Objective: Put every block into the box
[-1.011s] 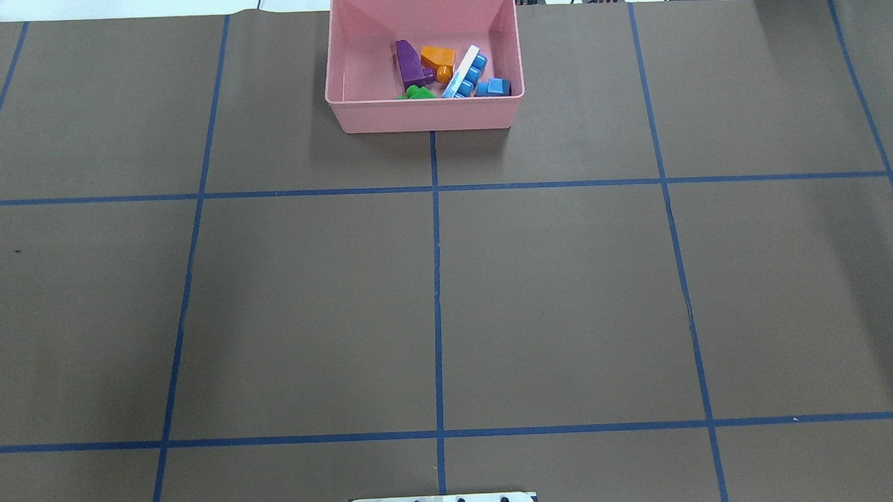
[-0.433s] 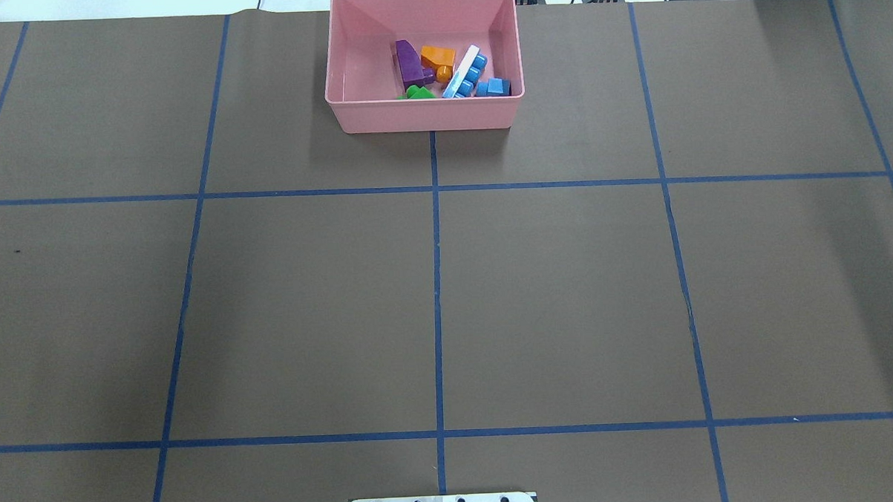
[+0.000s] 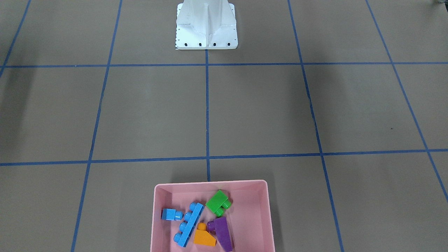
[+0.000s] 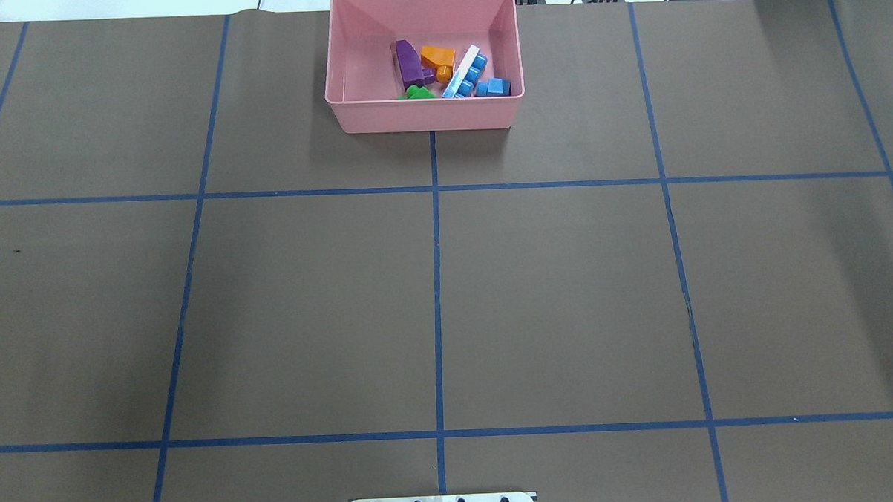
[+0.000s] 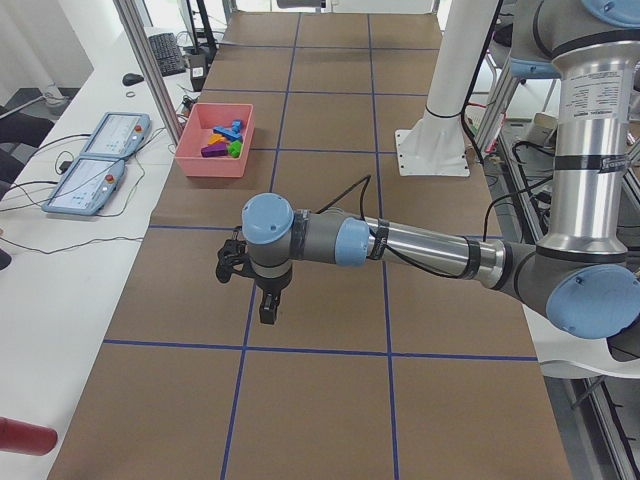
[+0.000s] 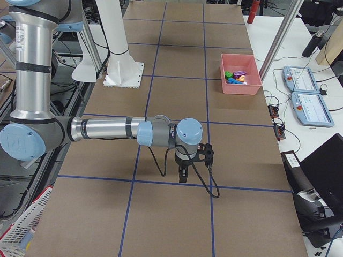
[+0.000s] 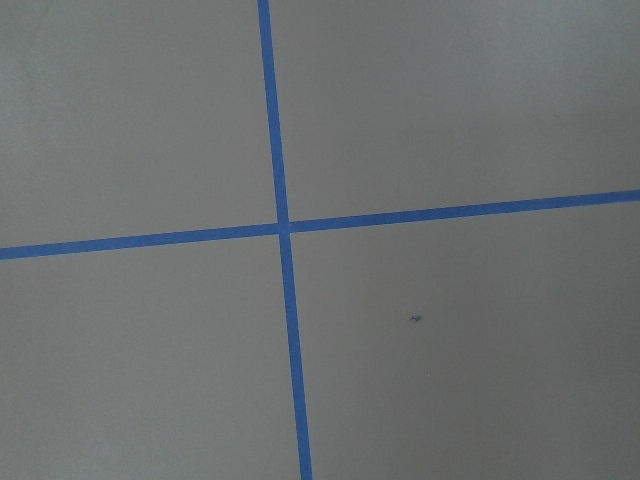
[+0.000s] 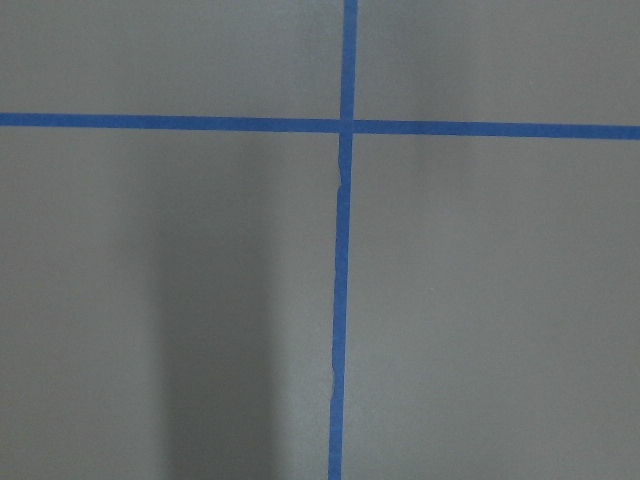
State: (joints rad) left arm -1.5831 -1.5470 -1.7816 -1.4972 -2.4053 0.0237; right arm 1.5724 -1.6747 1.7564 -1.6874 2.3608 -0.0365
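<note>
The pink box point(image 4: 427, 115) stands at the table's far edge near the middle; it also shows in the front-facing view point(image 3: 210, 183). All five blocks lie inside it: the purple sloped block point(image 3: 222, 231), the orange sloped block point(image 3: 204, 239), the long blue bar point(image 3: 189, 224), the small blue cube point(image 3: 170, 214) and the green block point(image 3: 217, 202). My left gripper point(image 5: 266, 303) and right gripper point(image 6: 183, 172) hang above the table far from the box. They show only in the side views, so I cannot tell whether they are open or shut. Both wrist views show only bare table.
The brown table cover carries a grid of blue tape lines point(image 4: 436, 281). The white metal robot base point(image 3: 206, 26) stands at the near middle edge. Tablets point(image 6: 303, 91) and cables lie on a side bench beyond the table.
</note>
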